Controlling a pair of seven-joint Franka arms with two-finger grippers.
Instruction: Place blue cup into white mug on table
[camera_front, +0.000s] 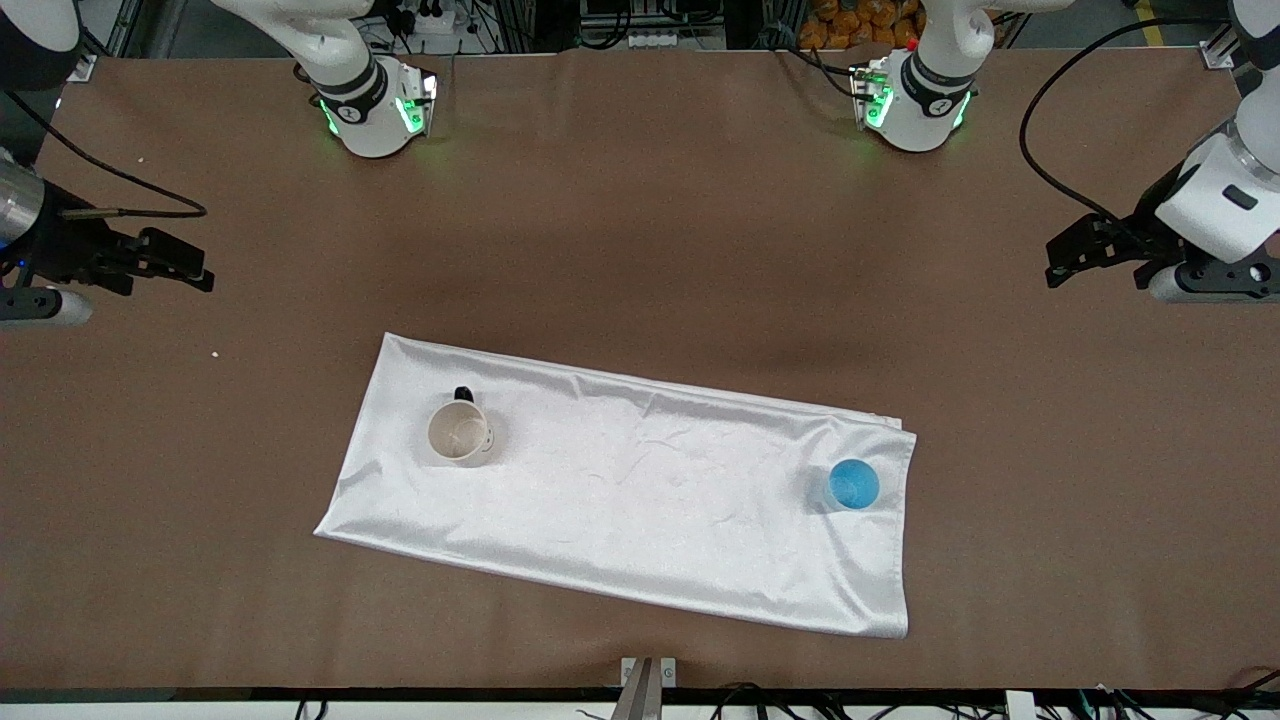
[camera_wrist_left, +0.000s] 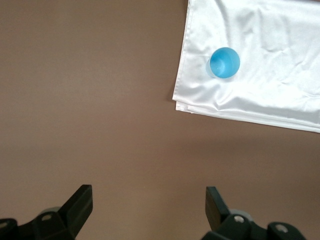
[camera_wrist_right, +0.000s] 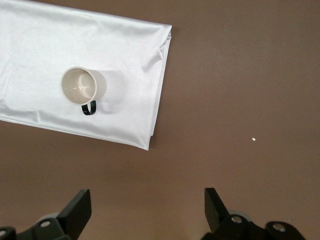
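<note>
Waiting over the bare brown felt table (camera_front: 640, 230) at its own end, the right arm's black two-finger gripper (camera_front: 195, 265) has its fingers spread wide and holds nothing. A tiny white crumb (camera_front: 215, 353) lies on the felt near it. Next comes the shiny white satin cloth (camera_front: 640, 480), spread flat in the middle of the table. On the cloth, toward the right arm's end, stands the small off-white round mug (camera_front: 459, 431) with a cream inside and a little black handle, mouth up and empty. Well apart from it, near the cloth's corner toward the left arm's end, stands the small bright-blue plastic cup (camera_front: 853, 485), also mouth up. Last, the left arm's black gripper (camera_front: 1062, 262) hangs over bare felt, fingers wide apart, holding nothing.
</note>
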